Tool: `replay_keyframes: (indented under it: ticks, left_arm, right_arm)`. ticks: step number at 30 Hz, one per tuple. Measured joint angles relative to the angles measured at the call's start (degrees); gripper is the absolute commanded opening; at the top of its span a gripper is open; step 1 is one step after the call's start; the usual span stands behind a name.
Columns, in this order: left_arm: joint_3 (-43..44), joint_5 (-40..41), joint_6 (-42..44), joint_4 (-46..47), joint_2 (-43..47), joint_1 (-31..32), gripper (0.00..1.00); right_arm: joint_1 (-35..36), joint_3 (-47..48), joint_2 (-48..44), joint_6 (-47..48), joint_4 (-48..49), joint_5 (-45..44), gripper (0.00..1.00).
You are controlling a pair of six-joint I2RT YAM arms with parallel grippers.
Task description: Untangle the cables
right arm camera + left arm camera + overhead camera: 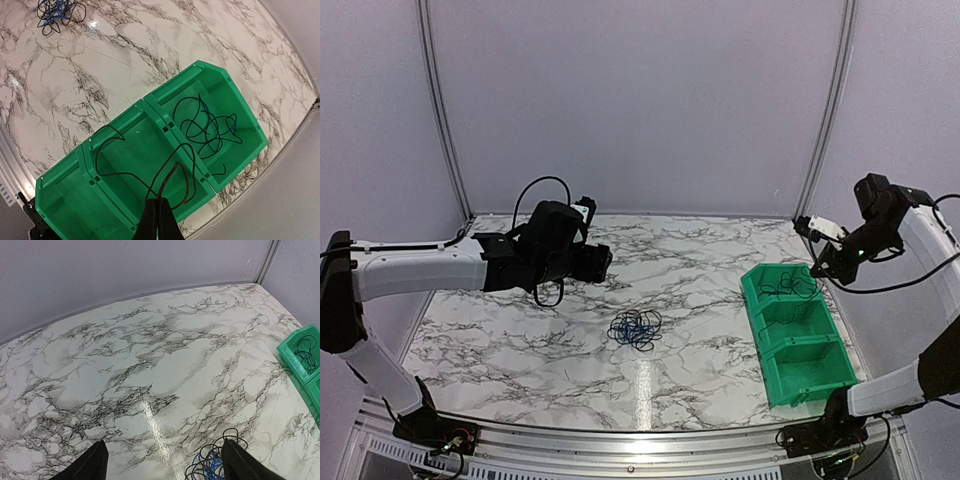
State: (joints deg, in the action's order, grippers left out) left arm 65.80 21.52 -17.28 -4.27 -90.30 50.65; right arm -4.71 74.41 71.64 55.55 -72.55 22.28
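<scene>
A small tangle of blue and black cables (636,328) lies on the marble table near the middle. It also shows in the left wrist view (210,464) and in the right wrist view (55,12). My left gripper (598,262) hovers behind and left of the tangle; in its wrist view the left gripper (165,462) is open and empty, its right finger (242,465) over the tangle's edge. My right gripper (160,201) is shut on a single dark cable (96,160) that hangs in loops above the middle compartment of the green bin (170,90). Other black cables (207,125) lie in the far compartment.
The green bin (752,300) has three compartments and stands at the table's right side, with my right gripper (818,268) above its far end. The bin's far corner shows in the left wrist view (300,362). Grey walls close the back and sides.
</scene>
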Motion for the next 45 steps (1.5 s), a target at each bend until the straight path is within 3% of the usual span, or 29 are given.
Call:
replay_keyframes:
  ticks: [6, 9, 24, 35, 45]
  left_arm:
    - [0.02, 0.02, 0.20, -0.13, -0.04, -0.04, 0.81]
    - [0.02, 0.00, 0.22, -0.33, -0.07, -0.09, 0.81]
    - [0.02, -0.02, 0.20, -0.37, -0.07, -0.09, 0.81]
    - [0.02, -0.04, 0.20, -0.39, -0.07, -0.09, 0.81]
    - [0.02, -0.20, 0.20, -0.44, -0.07, -0.09, 0.81]
  right_arm:
    - [-0.02, 10.43, -0.52, 1.60, -2.49, -3.26, 0.00]
    - [-0.02, 11.10, -1.99, 2.03, -2.73, -3.54, 0.00]
    - [-0.02, -5.60, -2.71, 2.99, -1.97, -4.46, 0.00]
    - [-0.02, -13.16, 3.04, 1.97, 2.47, -4.46, 0.00]
    - [-0.02, -15.32, 4.13, -1.40, 8.85, -5.73, 0.34]
